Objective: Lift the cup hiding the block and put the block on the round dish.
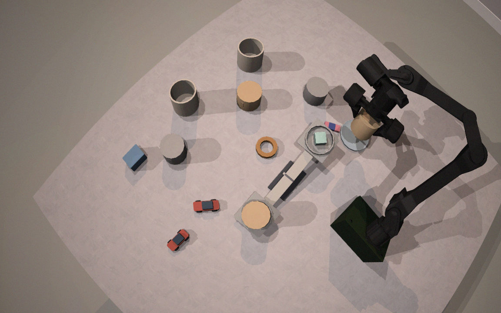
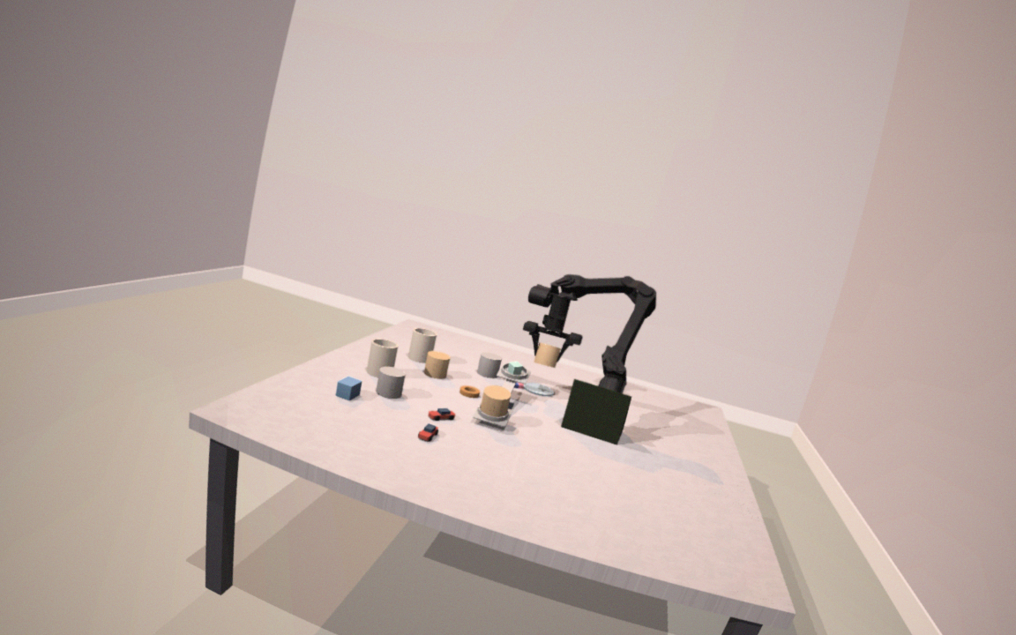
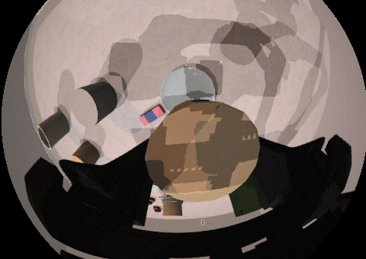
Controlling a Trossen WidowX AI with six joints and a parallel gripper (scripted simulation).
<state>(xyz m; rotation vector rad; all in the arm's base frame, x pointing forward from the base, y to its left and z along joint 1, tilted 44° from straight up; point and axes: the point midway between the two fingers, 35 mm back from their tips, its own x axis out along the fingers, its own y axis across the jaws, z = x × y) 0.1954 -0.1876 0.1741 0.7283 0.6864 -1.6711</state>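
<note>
Clamped on 1 tan cup [image 1: 364, 128], gripper [image 1: 369, 123] hanging high over the round dish [image 1: 348, 143], a pale glassy disc. Risky, since no cup may sit above that dish. Mint block [image 1: 320, 138] now bare on the ringed pad [image 1: 310, 152] of the balance [image 1: 290, 175], just beside and below the gripper, toward the table's middle. Small, square, flat-topped, matte; no long axis to favour. Other cup [image 1: 256, 215], smooth and cylindrical, upright on the far pad, well apart. Likely next: carrying the cup aside, setting it down, then reaching for the block.
</note>
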